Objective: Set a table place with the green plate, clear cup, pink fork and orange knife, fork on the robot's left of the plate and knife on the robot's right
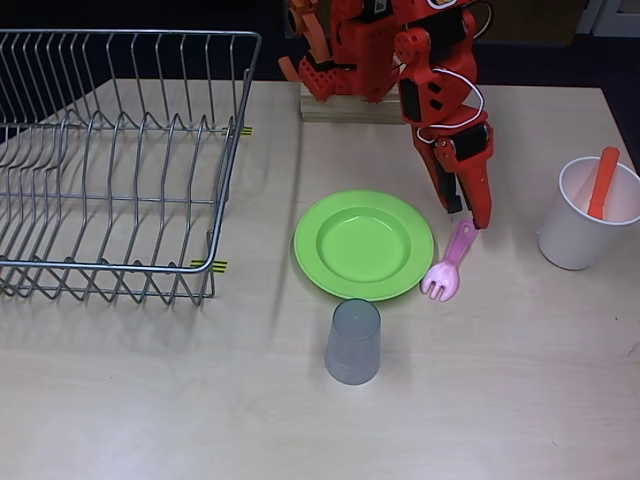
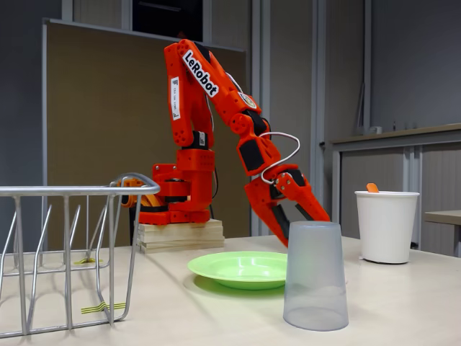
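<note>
Nearest the lens in the fixed view, the cup (image 2: 312,277) stands upside down on the table (image 1: 520,390), just near of the plate (image 1: 364,244) in the overhead view. At the plate's right rim lies the fork (image 1: 447,265), tines toward the near side, touching or almost touching the rim. The gripper (image 1: 470,212) reaches down to the fork's far handle end; its jaws are open, not clamped on the handle. The knife (image 1: 602,183) stands handle-up in a white paper cup (image 1: 585,215) at the far right, well apart from the plate.

Both utensils look light, stiff and slick plastic, likely to skid on the smooth tabletop under a sideways push; the flat handle, gripped across its narrow width near the rounded end, seems the best hold. The knife would probably have to be pulled straight up so the light paper cup does not tip. A wire dish rack (image 1: 115,160) fills the far left, clear of the plate. Only the cup and the plate's rim crowd the fork
</note>
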Motion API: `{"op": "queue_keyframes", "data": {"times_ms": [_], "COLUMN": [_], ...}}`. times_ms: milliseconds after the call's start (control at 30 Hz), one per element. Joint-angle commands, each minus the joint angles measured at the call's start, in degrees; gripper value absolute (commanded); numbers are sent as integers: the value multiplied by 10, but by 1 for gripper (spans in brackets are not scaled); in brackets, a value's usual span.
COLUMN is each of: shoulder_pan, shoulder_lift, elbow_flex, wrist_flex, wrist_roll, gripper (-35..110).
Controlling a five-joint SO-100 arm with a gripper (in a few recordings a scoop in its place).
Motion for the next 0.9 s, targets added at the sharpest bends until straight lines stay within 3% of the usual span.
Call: {"op": "queue_keyframes", "data": {"times_ms": [0,100,267,400,533,733,867], "shoulder_pan": [-4,-4,-11,-10,-33,-120,-159], "shoulder_lift": [4,13,105,206,279,239,156], "elbow_flex": [2,-14,-83,-127,-171,-267,-342], "wrist_flex": [15,40,181,302,406,461,441], "wrist_roll": [-2,-16,-66,-31,170,583,715], "gripper": [37,36,14,2,0,0,0]}}
